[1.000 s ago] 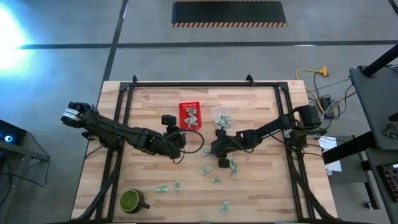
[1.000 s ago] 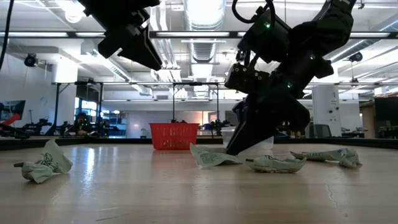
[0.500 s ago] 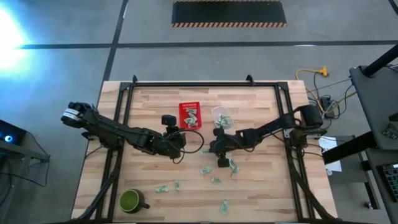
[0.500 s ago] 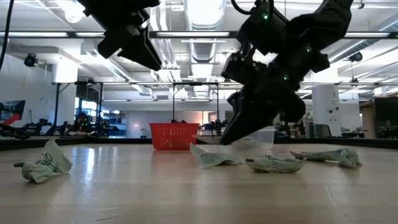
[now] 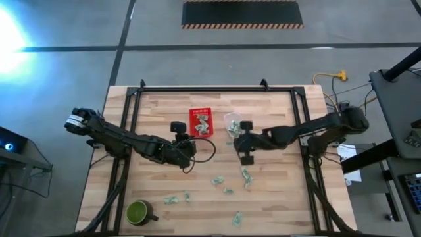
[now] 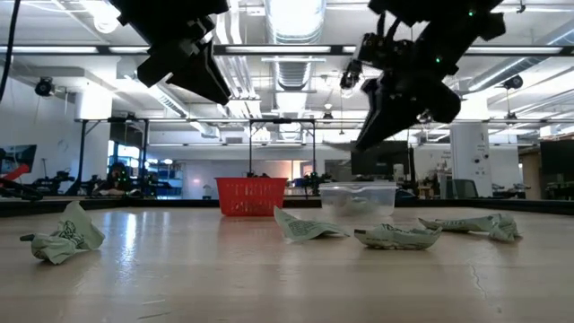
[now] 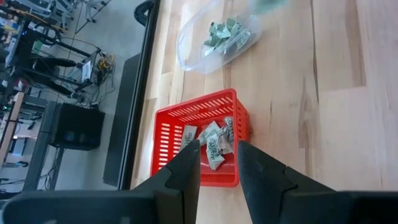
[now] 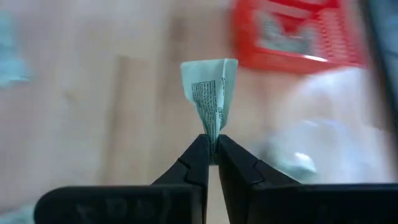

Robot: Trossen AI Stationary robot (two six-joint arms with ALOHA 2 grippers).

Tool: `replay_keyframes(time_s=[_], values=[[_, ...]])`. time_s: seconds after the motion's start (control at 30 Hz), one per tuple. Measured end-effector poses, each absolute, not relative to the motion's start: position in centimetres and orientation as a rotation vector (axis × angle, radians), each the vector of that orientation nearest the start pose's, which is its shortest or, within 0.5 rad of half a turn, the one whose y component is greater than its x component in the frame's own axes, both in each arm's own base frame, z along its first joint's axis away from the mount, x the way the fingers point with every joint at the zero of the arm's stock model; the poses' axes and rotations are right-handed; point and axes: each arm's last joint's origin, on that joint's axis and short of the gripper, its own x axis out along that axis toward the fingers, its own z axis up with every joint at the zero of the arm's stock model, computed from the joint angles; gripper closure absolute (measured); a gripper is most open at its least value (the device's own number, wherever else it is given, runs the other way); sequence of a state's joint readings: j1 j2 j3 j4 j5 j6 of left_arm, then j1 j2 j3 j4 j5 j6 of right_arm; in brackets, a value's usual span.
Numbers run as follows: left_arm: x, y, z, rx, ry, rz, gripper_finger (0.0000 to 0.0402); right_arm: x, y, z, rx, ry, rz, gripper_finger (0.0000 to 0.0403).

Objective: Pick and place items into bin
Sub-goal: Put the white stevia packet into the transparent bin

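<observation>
My right gripper (image 8: 211, 146) is shut on one pale green-and-white crumpled piece (image 8: 210, 93), well above the table beside the clear tub (image 5: 233, 122); it also shows in the high view (image 5: 239, 139) and the low view (image 6: 395, 99). My left gripper (image 7: 217, 168) is open and empty, hovering by the red basket (image 7: 199, 146), which holds a few pieces. It shows in the high view (image 5: 192, 140) too. Several more pieces lie flat on the table (image 5: 217, 180) (image 5: 247, 176) (image 6: 305, 226) (image 6: 399, 236). My right gripper pinches the piece's narrow end (image 8: 212, 134) between its two fingertips. The rest of the piece sticks out beyond the fingertips, a folded wedge widening away from them. It is lifted clear of the table.
The clear tub (image 7: 217, 37) holds several pieces and stands right of the red basket (image 5: 201, 122). A green mug (image 5: 137, 212) stands at the near left. More pieces lie near the front (image 5: 172, 199) (image 5: 237, 218) and at the low view's left (image 6: 63, 235).
My right gripper has risen from the table with the piece and drawn back toward the table's right and far side, ending high beside the clear tub. The other pieces on the table have stayed where they were.
</observation>
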State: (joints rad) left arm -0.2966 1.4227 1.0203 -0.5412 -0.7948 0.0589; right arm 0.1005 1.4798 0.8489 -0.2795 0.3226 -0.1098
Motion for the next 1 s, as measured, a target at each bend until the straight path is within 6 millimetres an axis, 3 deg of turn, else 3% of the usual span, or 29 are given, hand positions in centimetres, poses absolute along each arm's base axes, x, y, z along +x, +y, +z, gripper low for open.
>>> replay_keyframes(time_s=[0.13, 0.3, 0.6, 0.83, 1.0], values=[[27.6, -6.3, 25.3, 0.544, 0.821, 0.439, 0.0313, 27.6, 0.5, 21.1, -0.301, 0.870, -0.272, 0.0384], [27.6, -6.3, 25.3, 0.545, 0.821, 0.440, 0.0313, 27.0, -1.9, 21.4, -0.272, 0.871, -0.351, 0.0384], [27.6, -6.3, 25.3, 0.543, 0.821, 0.440, 0.0313, 27.5, -5.2, 18.8, -0.171, 0.955, -0.380, 0.0384], [27.6, -6.3, 25.3, 0.542, 0.821, 0.439, 0.0313, 28.1, -6.3, 16.5, -0.151, 1.035, -0.380, 0.0384], [27.6, -6.3, 25.3, 0.541, 0.821, 0.440, 0.0313, 28.1, -6.7, 16.3, -0.145, 1.041, -0.390, 0.0384]])
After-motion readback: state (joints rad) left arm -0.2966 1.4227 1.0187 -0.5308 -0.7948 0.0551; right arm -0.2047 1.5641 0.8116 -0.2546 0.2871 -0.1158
